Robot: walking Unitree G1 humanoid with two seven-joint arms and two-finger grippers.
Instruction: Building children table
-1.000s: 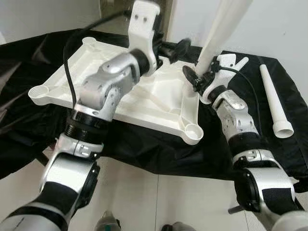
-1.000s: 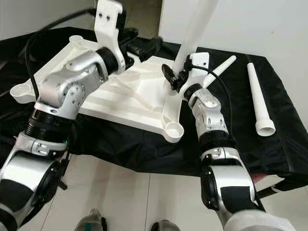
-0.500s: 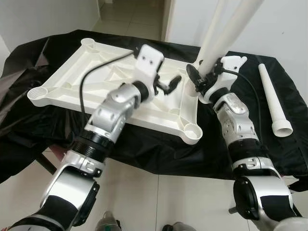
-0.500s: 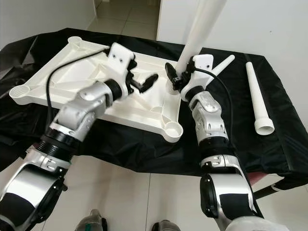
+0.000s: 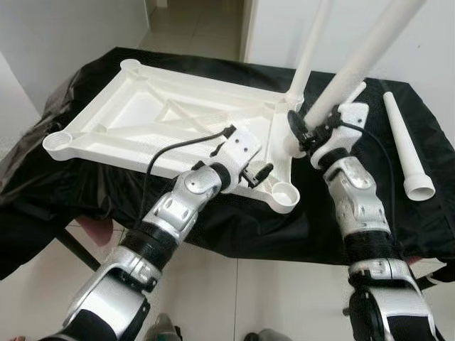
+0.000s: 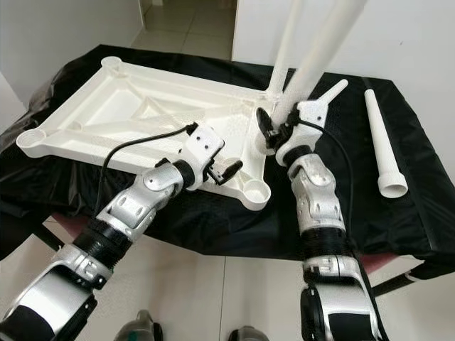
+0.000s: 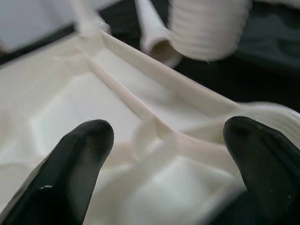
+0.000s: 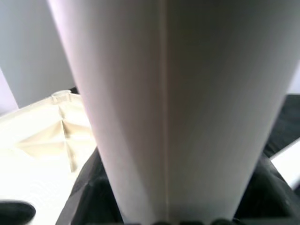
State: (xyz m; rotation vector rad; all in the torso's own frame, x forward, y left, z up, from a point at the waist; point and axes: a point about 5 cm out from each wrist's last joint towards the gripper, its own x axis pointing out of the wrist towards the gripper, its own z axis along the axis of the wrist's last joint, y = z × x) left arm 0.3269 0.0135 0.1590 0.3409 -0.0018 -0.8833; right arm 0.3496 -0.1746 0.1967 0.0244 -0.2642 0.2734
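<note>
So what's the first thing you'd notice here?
The big white tabletop, lying upside down on a black cloth, with one leg already standing up from its far right corner. Next to that, the right tool holds another white leg tilted, and a spare leg lies on the cloth.

Smooth white plastic tabletop [image 5: 178, 117] and legs [image 5: 409, 153] lie on wrinkled black cloth [image 5: 234, 227].

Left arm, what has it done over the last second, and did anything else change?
The left tool came down from above the white tabletop to its near edge, by the empty corner socket, fingers open. The right tool stays clamped on the table leg, now tilted more. One leg stands screwed in; a spare leg lies unmoved.
</note>
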